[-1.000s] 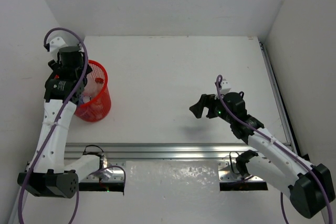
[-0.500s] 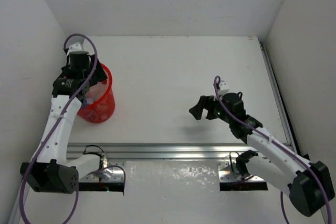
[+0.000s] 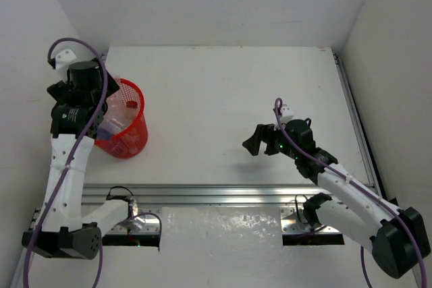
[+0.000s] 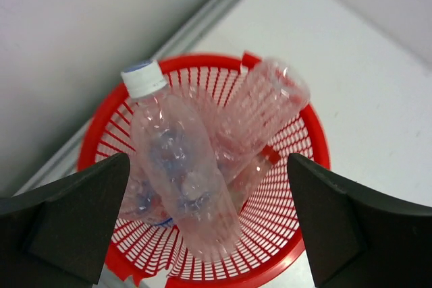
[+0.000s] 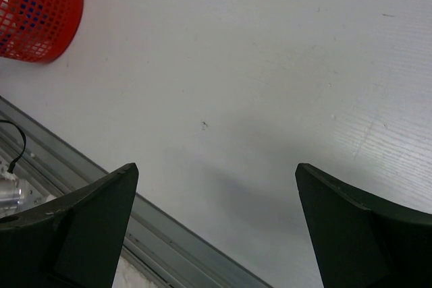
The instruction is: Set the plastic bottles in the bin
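The bin [image 4: 307, 133] is a round red mesh basket at the table's left edge [image 3: 128, 129]. Several clear plastic bottles lie inside it. A white-capped bottle [image 4: 182, 173] leans across the top, an unlabelled bottle [image 4: 263, 112] lies beside it, a red-capped bottle [image 4: 260, 166] sits under them, and a blue label [image 4: 145, 204] shows lower down. My left gripper [image 4: 208, 161] hovers over the bin [image 3: 91, 114], open and holding nothing. My right gripper [image 3: 253, 139] hangs open over bare table at the middle right [image 5: 216, 166], far from the bin [image 5: 37, 8].
A metal rail [image 3: 223, 193] runs along the table's near edge [image 5: 74, 166]. White walls close in the left, back and right sides; the left wall stands right beside the bin. A purple cable [image 3: 74, 44] loops above my left wrist.
My left gripper has opened wide above the bin and shifted a little left. The bottle it released now lies in the bin. The right arm has not moved.
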`<action>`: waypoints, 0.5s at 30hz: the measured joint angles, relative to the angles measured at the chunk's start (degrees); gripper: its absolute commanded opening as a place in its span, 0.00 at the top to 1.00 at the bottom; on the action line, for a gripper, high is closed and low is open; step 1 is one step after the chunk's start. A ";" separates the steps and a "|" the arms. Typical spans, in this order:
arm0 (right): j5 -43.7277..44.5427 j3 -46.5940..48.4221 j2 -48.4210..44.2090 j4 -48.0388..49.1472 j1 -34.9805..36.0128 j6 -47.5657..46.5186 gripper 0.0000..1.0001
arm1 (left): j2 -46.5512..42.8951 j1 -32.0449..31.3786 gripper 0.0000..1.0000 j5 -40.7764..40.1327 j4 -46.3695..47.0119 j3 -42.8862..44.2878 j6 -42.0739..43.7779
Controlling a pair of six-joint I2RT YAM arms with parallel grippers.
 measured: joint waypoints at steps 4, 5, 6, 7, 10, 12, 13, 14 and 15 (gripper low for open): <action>-0.13 0.81 0.26 -1.40 0.00 -0.02 0.01 | -2.86 0.04 0.00 -2.71 0.11 3.93 0.04; -0.17 1.03 0.35 -1.62 0.00 -0.02 0.01 | -3.74 0.11 0.00 -2.71 0.39 4.11 0.07; -0.20 1.22 0.50 -1.79 0.00 -0.02 0.01 | -4.50 0.15 0.00 -2.51 0.42 4.11 0.15; -0.26 1.44 0.66 -1.90 0.00 -0.04 0.01 | -5.16 0.15 0.00 -2.08 0.37 4.09 0.28; -0.46 2.43 0.72 -3.96 0.00 -0.57 0.01 | -8.22 0.24 0.00 4.24 1.38 2.36 1.38; -0.02 4.04 0.24 -7.65 0.00 -1.53 0.01 | -11.54 0.24 0.00 10.58 2.21 -0.42 2.25; 0.72 5.14 -0.39 -9.99 0.00 -1.99 0.01 | -13.57 0.24 0.00 13.70 2.51 -2.12 2.71; 1.70 6.51 -1.51 -12.63 0.00 -2.60 0.01 | -15.80 0.22 0.00 16.52 2.99 -3.85 2.93; 2.84 8.22 -3.04 -15.74 0.00 -3.28 0.01 | -17.77 0.22 0.00 18.84 3.08 -5.38 3.06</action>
